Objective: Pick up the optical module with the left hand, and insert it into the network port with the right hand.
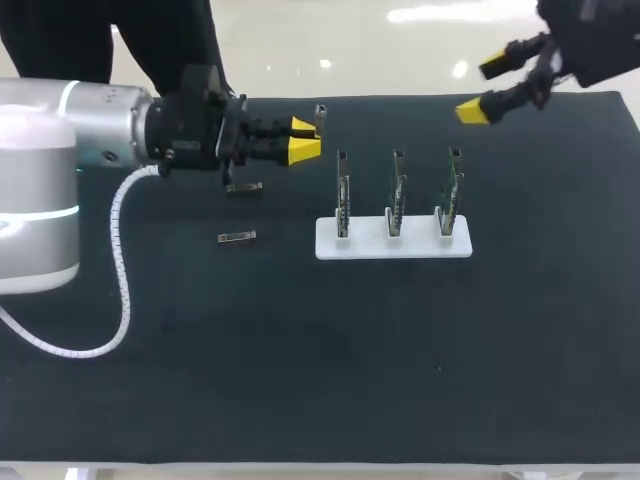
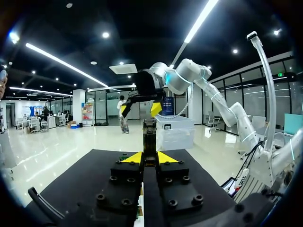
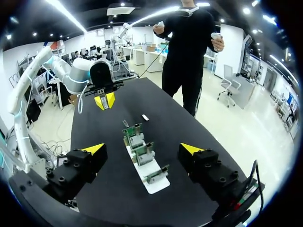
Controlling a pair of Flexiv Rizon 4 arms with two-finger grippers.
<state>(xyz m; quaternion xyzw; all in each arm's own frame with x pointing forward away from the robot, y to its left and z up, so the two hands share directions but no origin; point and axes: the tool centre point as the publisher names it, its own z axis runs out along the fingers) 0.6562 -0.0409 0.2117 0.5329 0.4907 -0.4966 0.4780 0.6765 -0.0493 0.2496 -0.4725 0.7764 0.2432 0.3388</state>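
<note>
The left gripper (image 1: 303, 139) hangs over the black table (image 1: 300, 380), closed on the optical module (image 1: 320, 117). The left wrist view shows this better: both yellow tips pinch the module, which points ahead. The head and right wrist views show two more modules (image 1: 243, 187) lying below the arm. A white base (image 1: 330, 248) carries three upright boards (image 1: 397, 195). The right gripper (image 1: 483, 88) is spread wide, with nothing in it.

The black table cover (image 1: 300, 380) looks matt and cloth-like. The white rectangular plastic base (image 1: 393, 247) is smooth (slightly glossy). The slim dark metal optical module (image 2: 149, 137) has a dull sheen.
</note>
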